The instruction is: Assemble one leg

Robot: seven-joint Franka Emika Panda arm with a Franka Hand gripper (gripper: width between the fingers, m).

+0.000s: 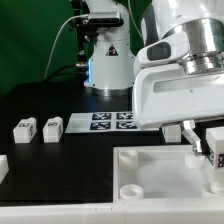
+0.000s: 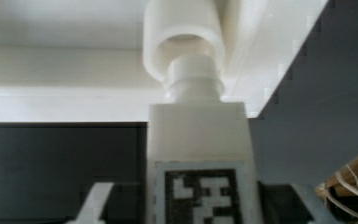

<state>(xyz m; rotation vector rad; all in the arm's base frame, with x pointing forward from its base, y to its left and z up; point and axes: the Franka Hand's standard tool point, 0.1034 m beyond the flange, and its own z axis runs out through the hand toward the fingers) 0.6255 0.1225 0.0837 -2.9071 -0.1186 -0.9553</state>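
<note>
My gripper [image 1: 204, 146] is at the exterior view's right, low over the large white tray-like part [image 1: 150, 178]. It is shut on a leg [image 1: 214, 147], a small white block with a black-and-white tag. In the wrist view the leg [image 2: 197, 135] stands between the fingers [image 2: 101, 203], tag facing the camera. Its narrow peg end [image 2: 190, 76] points at a rounded white part of the tray [image 2: 186, 35]; I cannot tell if they touch. Two more legs [image 1: 24, 129] [image 1: 52, 127] lie on the black table at the exterior view's left.
The marker board [image 1: 112, 121] lies flat behind the tray. A white robot base and cables [image 1: 105, 55] stand at the back before a green curtain. A white piece [image 1: 3, 166] is cut off by the exterior view's left edge.
</note>
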